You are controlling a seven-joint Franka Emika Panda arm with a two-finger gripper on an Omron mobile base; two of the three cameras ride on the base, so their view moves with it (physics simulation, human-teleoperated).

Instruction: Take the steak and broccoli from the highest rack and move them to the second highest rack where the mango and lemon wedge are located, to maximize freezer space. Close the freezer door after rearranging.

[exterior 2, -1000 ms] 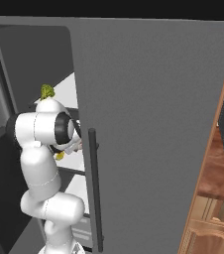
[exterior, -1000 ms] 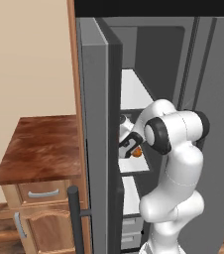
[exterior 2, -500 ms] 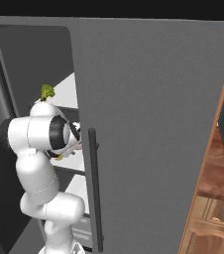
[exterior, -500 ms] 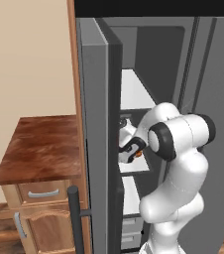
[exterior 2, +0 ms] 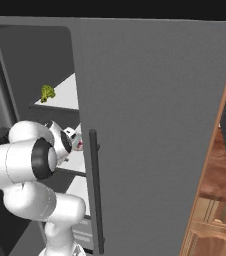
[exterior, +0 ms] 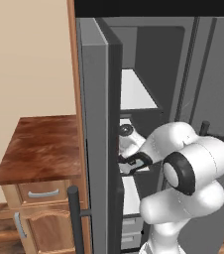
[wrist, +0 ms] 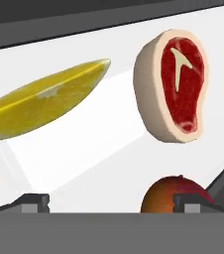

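Fingers (wrist: pixel 34 202) of the gripper (wrist: pixel 111 203) stand spread wide, dark tips apart at the bottom of the hand view, gripping nothing. At 1 o'clock from them lies the steak (wrist: pixel 173 85), a flat red slab with a pale cream rim and a white fat streak, resting on the second highest rack (wrist: pixel 109 144), a thin white shelf panel. A yellow lemon wedge (wrist: pixel 44 101) lies at 10 o'clock, apart from the steak. The smooth orange-red mango (wrist: pixel 163 196) sits just beside the right fingertip. Green broccoli (exterior 2: pixel 47 92) stands on the highest rack (exterior 2: pixel 65 97) above. The tall grey freezer door (exterior: pixel 99 149) stands open beside the arm.
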